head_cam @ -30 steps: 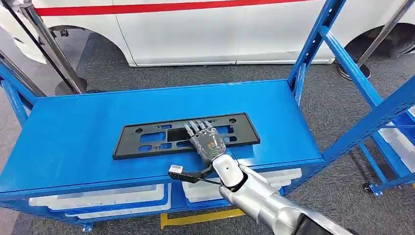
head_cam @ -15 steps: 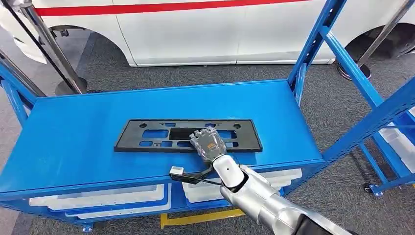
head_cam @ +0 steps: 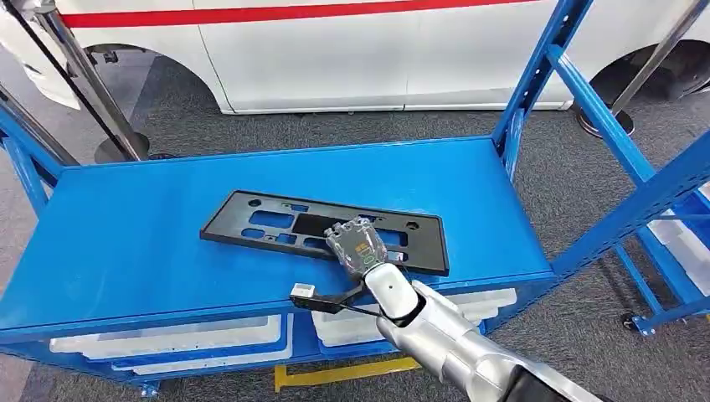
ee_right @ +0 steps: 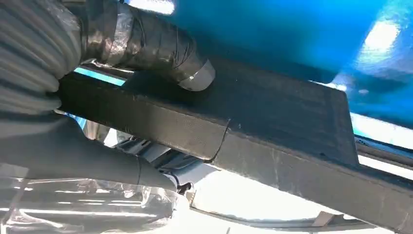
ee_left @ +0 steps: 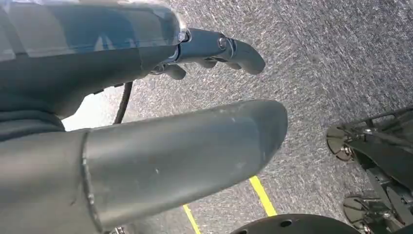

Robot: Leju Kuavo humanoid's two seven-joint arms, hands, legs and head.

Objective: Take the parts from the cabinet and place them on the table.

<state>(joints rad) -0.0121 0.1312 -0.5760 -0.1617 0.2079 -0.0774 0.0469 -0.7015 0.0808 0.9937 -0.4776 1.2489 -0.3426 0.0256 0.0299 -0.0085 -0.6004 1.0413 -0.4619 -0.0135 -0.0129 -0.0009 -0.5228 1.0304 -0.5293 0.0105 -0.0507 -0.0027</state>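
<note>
Carpet [head_cam: 167, 100], grey, runs behind the bench [head_cam: 126, 243], and a steel post [head_cam: 88, 84] stands at its far left corner. Under the bench top I see white bins [head_cam: 167, 335] on the lower shelf. My left hand [ee_left: 146, 146] hangs over the carpet, by a yellow floor line [ee_left: 263, 195]; its fingers [ee_left: 219, 48] are apart, with nothing between them. On the bench top lies the plate [head_cam: 276, 222], a long black frame with cut-outs, slanted so that its left end sits farther back and its right end comes close to the front edge. My right hand [head_cam: 358, 247] holds the plate at its near rim, right of middle: in the wrist view the taped thumb sits under the rim while the fingers [ee_right: 160, 48] go over the plate's upper face. I can't tell if the right end is lifted off the bench. Farther right, blue rack uprights [head_cam: 603, 109] rise beside the bench, and a white car [head_cam: 335, 50] with a red stripe stands behind.
</note>
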